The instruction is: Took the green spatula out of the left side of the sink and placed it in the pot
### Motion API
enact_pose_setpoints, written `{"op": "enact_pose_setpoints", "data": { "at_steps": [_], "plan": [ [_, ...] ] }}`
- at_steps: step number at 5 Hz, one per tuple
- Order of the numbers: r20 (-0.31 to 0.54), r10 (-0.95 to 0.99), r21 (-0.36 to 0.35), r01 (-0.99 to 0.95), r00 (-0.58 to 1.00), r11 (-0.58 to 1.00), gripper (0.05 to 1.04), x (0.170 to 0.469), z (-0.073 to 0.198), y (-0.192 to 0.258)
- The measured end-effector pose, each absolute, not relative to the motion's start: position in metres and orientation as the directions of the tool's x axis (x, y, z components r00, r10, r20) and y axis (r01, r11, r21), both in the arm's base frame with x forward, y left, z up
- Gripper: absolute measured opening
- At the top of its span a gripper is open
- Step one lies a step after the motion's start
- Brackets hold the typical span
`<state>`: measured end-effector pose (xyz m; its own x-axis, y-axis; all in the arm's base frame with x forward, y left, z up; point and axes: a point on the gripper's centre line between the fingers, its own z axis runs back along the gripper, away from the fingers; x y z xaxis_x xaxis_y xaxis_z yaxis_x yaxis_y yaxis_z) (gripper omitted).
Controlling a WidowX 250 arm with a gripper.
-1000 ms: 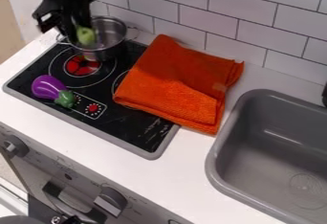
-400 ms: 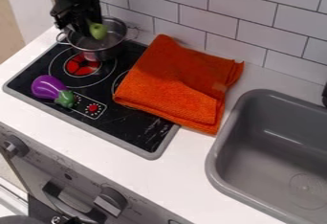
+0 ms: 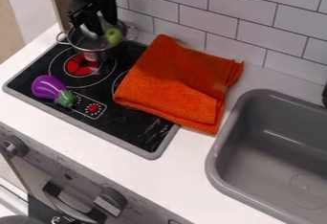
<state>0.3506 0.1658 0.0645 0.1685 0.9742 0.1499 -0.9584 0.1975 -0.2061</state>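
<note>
My pincer (image 3: pixel 105 28) has shifted rightward across the view, over the pot (image 3: pixel 98 54), and the green thing (image 3: pixel 114 35) has gone the same way: a second ago it showed near the pot's left side, and now it sits toward the right, within the rim as I see it. It also lies a little lower in the view than it did in the last frame, just below my right-hand fingertip in the picture. My two fingers stand apart with a visible gap, and I make out nothing gripped in it, so I judge that I have let go or am just doing so; whether a fingertip still brushes the green thing I cannot tell. It looks round from here, and I can make out no blade or handle to call it a spatula by. The pot has kept its place at the back of the stove (image 3: pixel 137 131), and the eggplant (image 3: pixel 46 86) and the towel (image 3: pixel 176 84) lie as they did. For the task, this means the carry from the sink (image 3: pixel 219 158) is over and the placing looks all but done. What I need next is a straight lift, fingers wide, lest I drag the green thing along or catch the rim and tip the pot.
</note>
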Motion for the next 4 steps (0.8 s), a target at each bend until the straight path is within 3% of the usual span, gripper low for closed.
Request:
{"op": "enact_pose_setpoints", "data": {
  "at_steps": [1,2,3,4],
  "plan": [
    [0.163,0.972,-0.198,-0.959,0.17,0.201,0.921,0.348,0.06,0.167],
    [0.16,0.97,-0.189,-0.959,0.184,0.213,1.0,0.339,0.058,0.166],
    [0.18,0.962,-0.221,-0.944,0.208,0.245,1.0,0.326,0.075,0.168],
    [0.225,0.93,-0.199,-0.921,0.29,0.335,1.0,0.304,0.079,0.169]
  ]
}}
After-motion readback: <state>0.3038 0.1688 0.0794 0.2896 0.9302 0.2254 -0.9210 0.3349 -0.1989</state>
